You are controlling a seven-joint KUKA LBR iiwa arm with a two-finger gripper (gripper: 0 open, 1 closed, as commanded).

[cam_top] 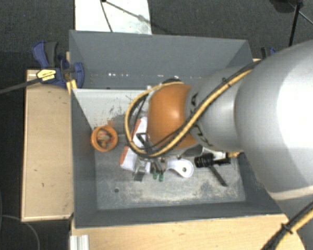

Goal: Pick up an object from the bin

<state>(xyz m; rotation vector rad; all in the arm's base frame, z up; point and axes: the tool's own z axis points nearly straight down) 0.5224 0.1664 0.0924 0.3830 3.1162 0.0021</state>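
**White-and-orange packet (128,159) beside the lowered gripper**

It lies mid-floor in the grey bin (161,56), just at the gripper (148,171), which is tucked under the orange wrist cover (167,116). Clenched or released, I cannot tell. An orange ring (104,138) sits nearby; a white bracket (183,168) and a black tool (212,161) lie opposite.

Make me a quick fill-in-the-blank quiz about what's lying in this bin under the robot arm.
The round ring near the left wall of the bin is ____ in colour. The small piece with a hole, just right of the gripper, is ____. The arm reaches in from the view's ____ side.
Missing words: orange; white; right.
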